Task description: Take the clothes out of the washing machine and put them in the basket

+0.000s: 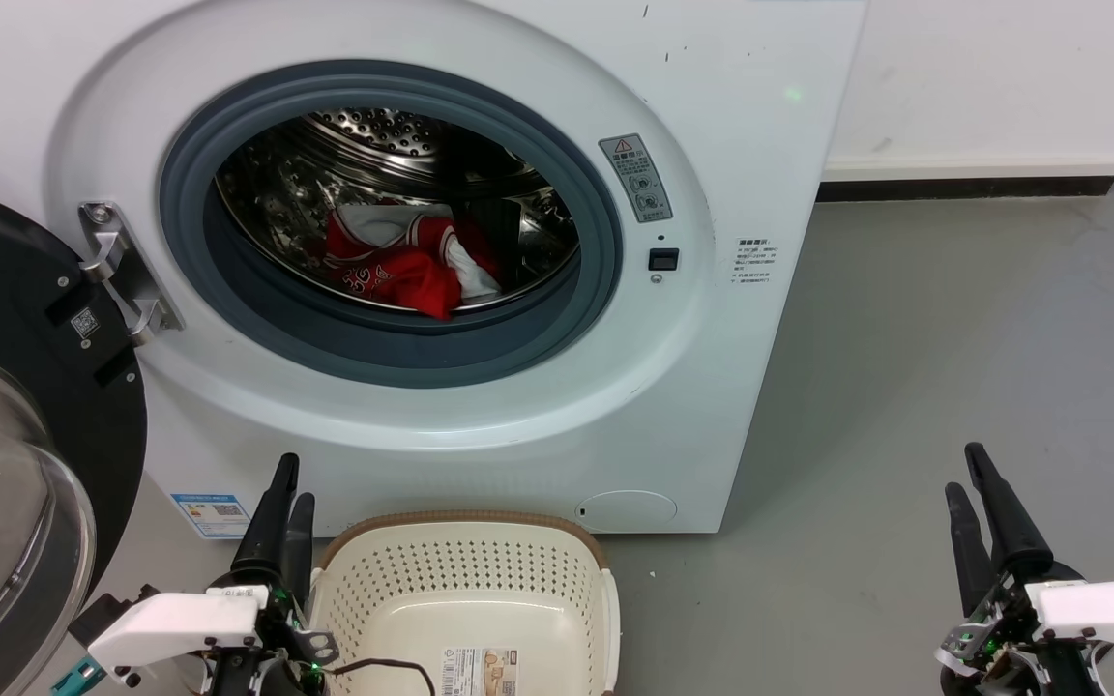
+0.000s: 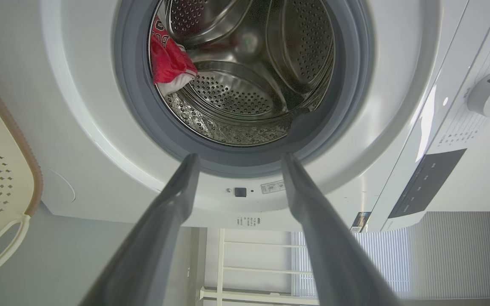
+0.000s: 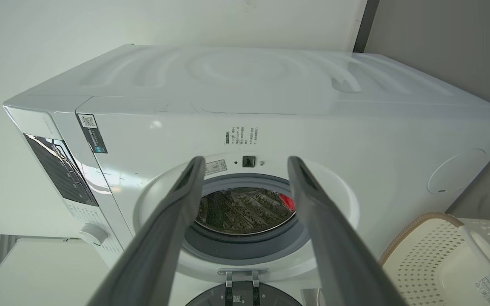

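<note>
Shows door (image 1: 25, 387) swung open at far left. Places left pincer (image 1: 293, 481) low, fingers apart, empty, just beside basket (image 1: 465, 527) on floor (image 1: 905, 338) before washing machine (image 1: 731, 145). Locates red clothes (image 1: 402, 266) heaped inside drum (image 1: 373, 130), behind grey porthole rim (image 1: 596, 261). Places right pincer (image 1: 964, 471) far right, fingers apart, empty

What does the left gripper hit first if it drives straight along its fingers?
Likely the grey door seal of the washing machine, latch side, not the clothes. Depth is unclear; the left gripper is open.
</note>
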Controlling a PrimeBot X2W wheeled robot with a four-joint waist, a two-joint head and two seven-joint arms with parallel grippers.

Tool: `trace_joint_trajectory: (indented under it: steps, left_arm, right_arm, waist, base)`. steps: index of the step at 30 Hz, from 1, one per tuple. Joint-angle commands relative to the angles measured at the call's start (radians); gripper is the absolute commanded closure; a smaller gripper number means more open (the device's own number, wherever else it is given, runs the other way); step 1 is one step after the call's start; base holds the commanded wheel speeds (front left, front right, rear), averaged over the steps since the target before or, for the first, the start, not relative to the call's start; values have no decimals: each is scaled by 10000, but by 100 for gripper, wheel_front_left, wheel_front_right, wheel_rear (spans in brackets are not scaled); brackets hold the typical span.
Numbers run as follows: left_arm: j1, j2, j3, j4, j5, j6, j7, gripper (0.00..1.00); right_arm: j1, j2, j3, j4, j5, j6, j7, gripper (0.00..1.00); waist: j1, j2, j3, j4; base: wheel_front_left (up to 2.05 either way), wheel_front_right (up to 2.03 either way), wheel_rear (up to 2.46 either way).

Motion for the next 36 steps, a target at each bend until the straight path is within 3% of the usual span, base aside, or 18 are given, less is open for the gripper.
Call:
trace_joint_trajectory:
  steps: [1, 6, 36]
  left_arm:
    - [-248, 21, -117, -332, 205, 0, -158, 0]
    - [-236, 22, -232, -472, 705, 0, -341, 0]
    - [-14, 26, -1089, -1283, 6184, 234, -1490, 0]
  right_arm:
    - [-58, -11, 64, -334, -327, 0, -152, 0]
    - [60, -11, 123, -502, -912, 0, -335, 0]
    - [779, -6, 600, -1635, -7371, 0, -1490, 0]
  waist:
    - [0, -1, -3, 2]
    - [0, -1, -11, 5]
    - [0, -1, -127, 68]
  base:
    - [0, 0, 0]
    - [0, 0, 0]
    - [0, 0, 0]
